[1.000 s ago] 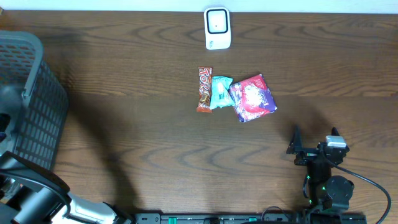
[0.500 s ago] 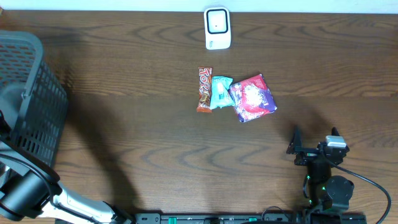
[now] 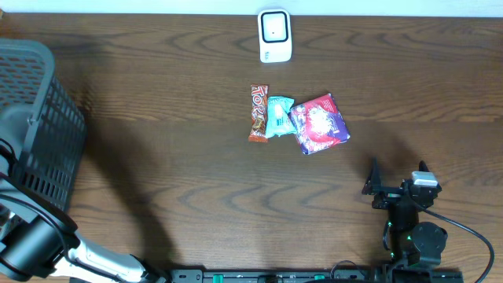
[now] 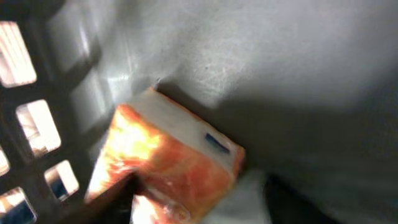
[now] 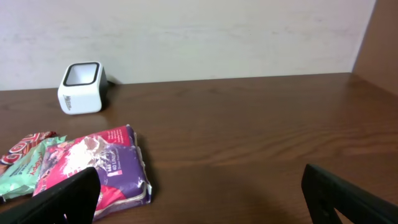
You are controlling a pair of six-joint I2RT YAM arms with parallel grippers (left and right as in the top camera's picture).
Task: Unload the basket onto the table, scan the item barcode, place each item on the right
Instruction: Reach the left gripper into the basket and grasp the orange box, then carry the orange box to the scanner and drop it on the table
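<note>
The orange packet [image 4: 168, 162] lies on the floor of the grey basket [image 3: 47, 134], tilted against the slotted wall, its white end face turned up. In the left wrist view the left jaws reach down around its near end. One dark finger [image 4: 109, 199] lies against the packet's lower left edge. The other shows as a dark blur on the right, with a pale gap between it and the packet. Whether the left jaws are gripping it or only straddling it cannot be told. The right jaws stand wide open with nothing between them, low over the bench [image 3: 157, 165] and well short of the purple packet [image 3: 319, 123].

Against the frame a second ago, the left arm [image 3: 35, 248] sits differently at the basket's near corner, its dark housing having shifted along the bottom-left edge. The right arm [image 3: 409, 204], the white scanner [image 3: 274, 35] and the three packets on the bench lie just as they did.

The orange packet carries a small blue mark on its white face, with no letters clear enough to read. The brown bar [image 3: 258, 112] bears large white lettering that cannot be made out with certainty. The teal packet [image 3: 278, 116] lies between it and the purple packet, whose white print is too small to read.
</note>
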